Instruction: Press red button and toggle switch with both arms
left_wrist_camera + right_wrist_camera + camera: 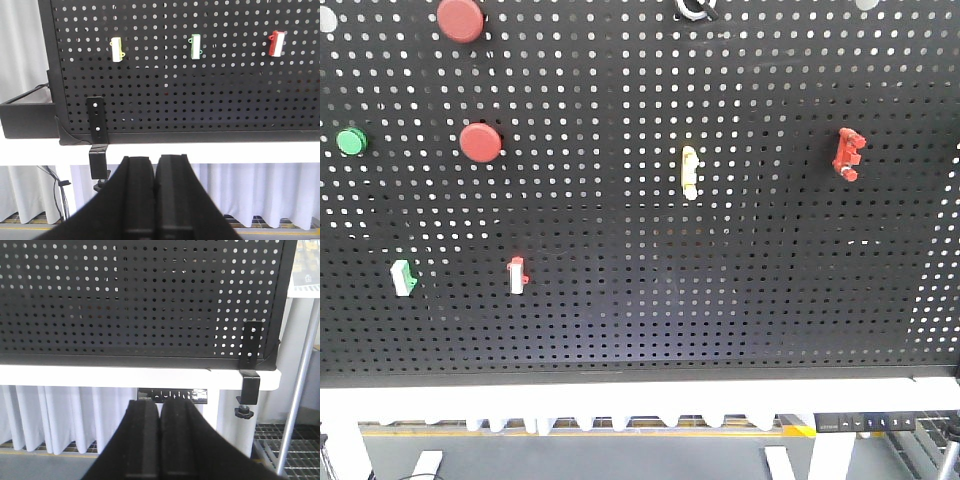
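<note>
Left gripper is clenched on nothing, fingers pressed together; right gripper is likewise clenched and empty; a closed tip suits pressing and flicking, in my judgement. Both hang below the lower edge of the pegboard, clear of it and of the white counter that carries it. On the pegboard, the red toggle switch sits low and left of centre, with a green switch further left; the red button lies above them, a second red button at the top edge, a green button left of the lower red one. A yellow switch sits near centre; a red clamp-like part lies far right. Nothing blocks the approach. Whether either control has been actuated cannot be told.
</note>
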Motion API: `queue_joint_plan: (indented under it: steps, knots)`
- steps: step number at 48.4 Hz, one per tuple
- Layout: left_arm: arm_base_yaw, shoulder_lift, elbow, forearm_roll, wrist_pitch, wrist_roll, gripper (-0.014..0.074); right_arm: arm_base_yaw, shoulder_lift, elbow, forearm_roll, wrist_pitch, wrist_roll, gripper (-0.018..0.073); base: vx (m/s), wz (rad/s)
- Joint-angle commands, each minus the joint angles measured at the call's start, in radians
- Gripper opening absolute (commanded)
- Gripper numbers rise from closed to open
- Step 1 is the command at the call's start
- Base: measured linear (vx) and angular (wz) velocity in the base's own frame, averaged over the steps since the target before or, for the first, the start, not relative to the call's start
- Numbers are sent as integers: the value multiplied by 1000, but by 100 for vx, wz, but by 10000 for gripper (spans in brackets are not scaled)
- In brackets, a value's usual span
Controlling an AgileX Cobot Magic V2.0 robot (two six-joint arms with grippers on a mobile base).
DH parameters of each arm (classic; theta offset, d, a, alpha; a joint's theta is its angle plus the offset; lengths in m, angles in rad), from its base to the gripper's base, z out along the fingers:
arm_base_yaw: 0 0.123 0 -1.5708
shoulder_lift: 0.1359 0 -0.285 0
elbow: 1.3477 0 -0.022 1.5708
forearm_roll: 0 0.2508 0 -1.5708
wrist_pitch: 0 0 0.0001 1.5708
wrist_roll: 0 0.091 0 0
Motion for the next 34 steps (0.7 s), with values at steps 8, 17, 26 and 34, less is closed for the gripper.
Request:
queue_joint_plan:
  steps: [8, 17, 26, 34]
  knots:
    - [4, 15, 32, -10, -81, -7, 2, -7, -18, 11, 1, -83, -11, 0, 0, 0]
    - [4, 15, 32, -10, -81, -7, 2, -7, -18, 11, 1, -83, -11, 0, 0, 0]
    - [4, 15, 32, -10, -81, -7, 2, -7, -18, 11, 1, -83, -11, 0, 0, 0]
    - [4, 15, 32, -10, -81, -7, 2, -7, -18, 11, 1, -83, -11, 0, 0, 0]
